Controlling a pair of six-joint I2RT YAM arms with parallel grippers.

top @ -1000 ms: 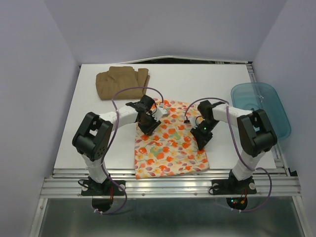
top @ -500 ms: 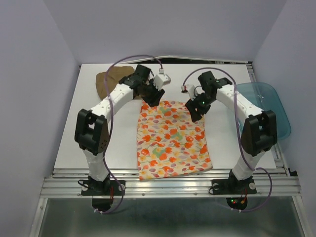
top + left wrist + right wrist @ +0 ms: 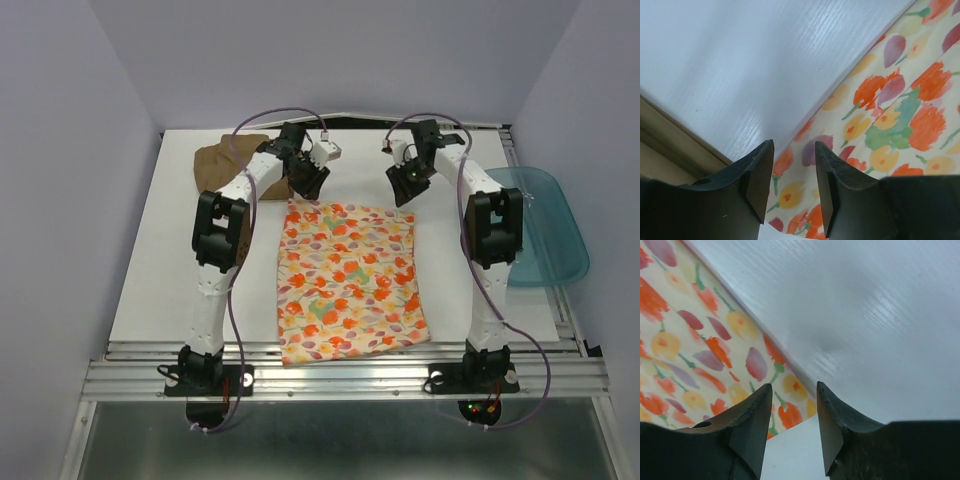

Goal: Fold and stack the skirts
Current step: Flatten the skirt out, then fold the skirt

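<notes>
- Overhead: the floral-print skirt (image 3: 350, 275) lies spread flat mid-table. The tan skirt (image 3: 213, 165) sits bunched at the far-left corner of the white table (image 3: 170, 270), partly behind the left arm. The left gripper (image 3: 308, 188) and right gripper (image 3: 402, 190) hang over the print skirt's two far corners. A teal tub (image 3: 545, 225) rests at the table's right edge.
- Left wrist: the left gripper (image 3: 794, 150) stands partly parted and empty above the floral-print skirt (image 3: 900, 115) where its edge meets bare table (image 3: 740, 65).
- Right wrist: the right gripper (image 3: 794, 390) is likewise parted, holding nothing, above a corner of the floral-print skirt (image 3: 700, 340).
</notes>
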